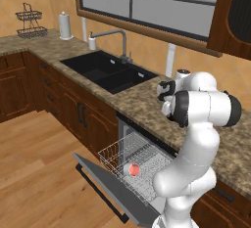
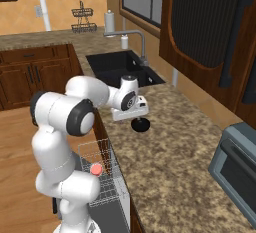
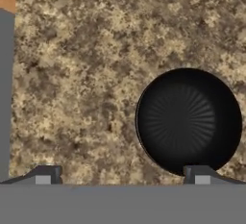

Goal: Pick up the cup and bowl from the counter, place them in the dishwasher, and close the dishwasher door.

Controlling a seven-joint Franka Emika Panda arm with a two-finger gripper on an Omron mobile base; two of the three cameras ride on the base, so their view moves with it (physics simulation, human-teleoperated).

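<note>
The black bowl (image 3: pixel 188 121) sits upright on the speckled counter (image 2: pixel 175 167), right of the sink; it also shows as a dark disc, the bowl (image 2: pixel 141 125). My gripper (image 3: pixel 122 175) hangs open just above the counter, and its right fingertip (image 3: pixel 197 174) overlaps the bowl's near rim while the left one stands over bare stone. The gripper (image 2: pixel 138 117) points straight down. The cup (image 1: pixel 133 169) lies on its side in the dishwasher's white wire rack (image 1: pixel 117 154), pink-red inside showing. The dishwasher door (image 1: pixel 105 187) is folded down, open.
A black double sink (image 1: pixel 108 70) with a faucet (image 1: pixel 117 38) lies left of the bowl. A soap bottle (image 1: pixel 91 41), paper roll (image 1: pixel 65 25) and wire basket (image 1: pixel 30 24) stand farther back. A grey toaster oven (image 2: pixel 237 167) sits at the counter's right. Wall cabinets hang overhead.
</note>
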